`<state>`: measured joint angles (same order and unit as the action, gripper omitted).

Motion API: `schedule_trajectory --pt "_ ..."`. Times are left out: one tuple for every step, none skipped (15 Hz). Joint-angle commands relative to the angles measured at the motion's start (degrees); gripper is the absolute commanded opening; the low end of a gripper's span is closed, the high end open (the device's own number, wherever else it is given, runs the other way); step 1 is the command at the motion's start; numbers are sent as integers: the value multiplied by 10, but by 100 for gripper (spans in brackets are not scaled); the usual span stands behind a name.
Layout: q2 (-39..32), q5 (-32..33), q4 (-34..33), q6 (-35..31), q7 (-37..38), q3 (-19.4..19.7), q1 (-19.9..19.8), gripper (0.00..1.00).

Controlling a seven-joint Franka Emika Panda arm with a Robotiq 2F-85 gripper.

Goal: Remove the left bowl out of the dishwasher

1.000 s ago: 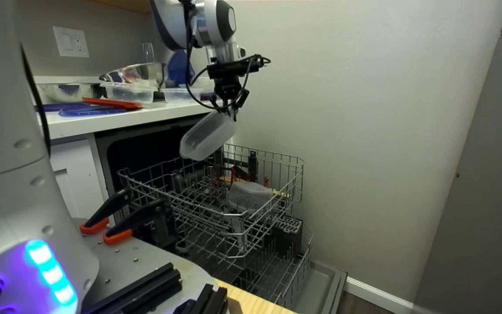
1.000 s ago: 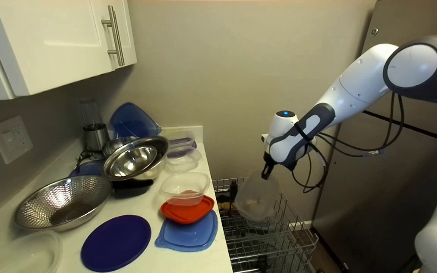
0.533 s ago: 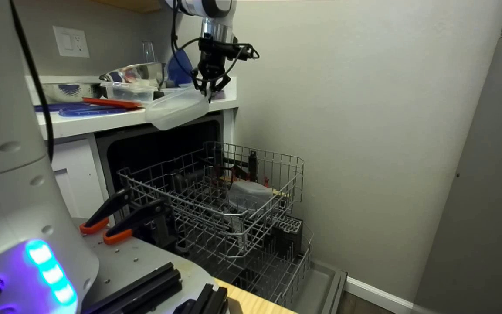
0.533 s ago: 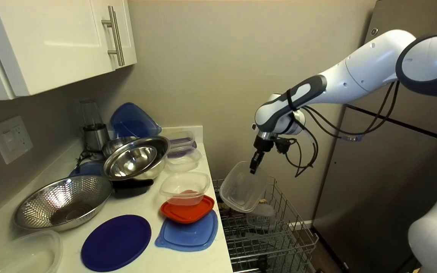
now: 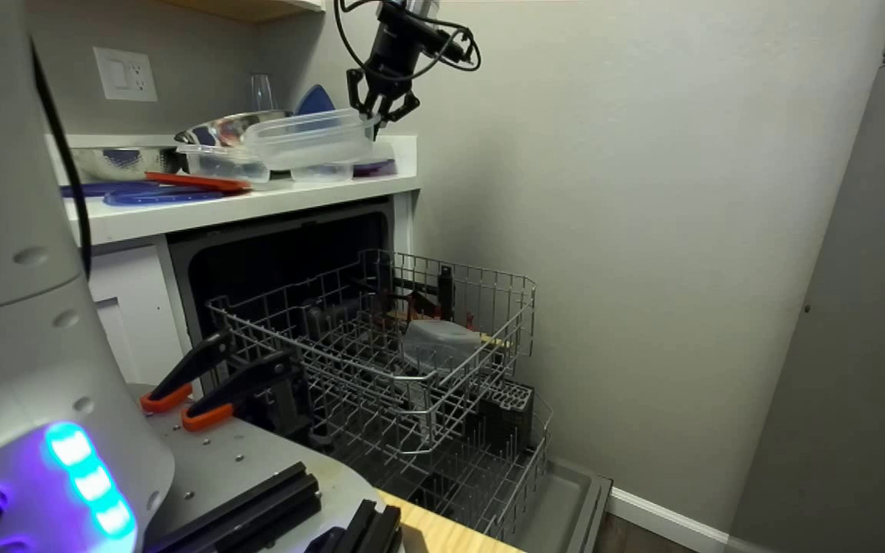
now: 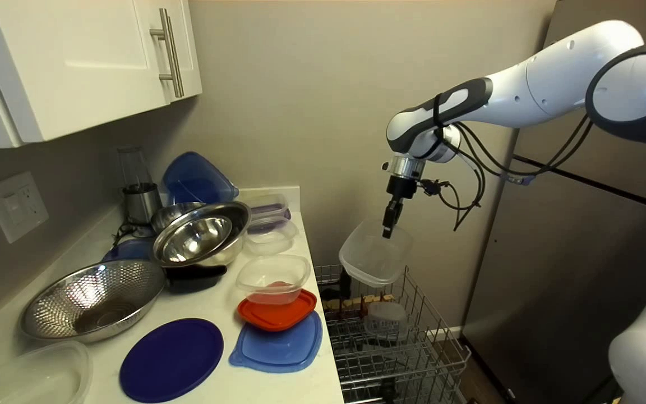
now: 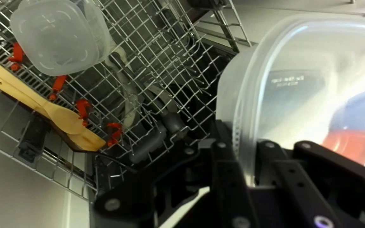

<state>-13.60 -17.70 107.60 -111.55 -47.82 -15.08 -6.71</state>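
the gripper (image 7: 243, 136) pinches one wall of the left bowl (image 6: 372, 258) at its rim, holding it mouth up and a little tilted. from that pinch the bowl's body reaches sideways toward the counter (image 6: 278, 387); squarish, it shows no clear long axis. both hang above the pulled-out upper rack (image 5: 412, 379) of the dishwasher (image 5: 281, 250), near the counter's edge but seemingly not yet over it. so the coming move probably calls for a sideways carry, bowl leading, before any lowering.
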Motion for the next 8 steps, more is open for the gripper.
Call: schedule_trajectory --pt "-6 -59 -33 53 -38 24 22 1" --pt "-8 -70 -38 58 -40 27 27 1" --pt "-12 -85 -45 65 -42 28 33 1" --pt "-16 -96 -51 67 -40 28 38 1" --pt "-24 -110 -59 68 -40 26 45 1" --pt "-31 -118 -65 68 -35 24 52 1" --pt "-42 -127 -75 68 -35 21 60 1" --pt "-51 -133 -84 69 -33 19 67 1"
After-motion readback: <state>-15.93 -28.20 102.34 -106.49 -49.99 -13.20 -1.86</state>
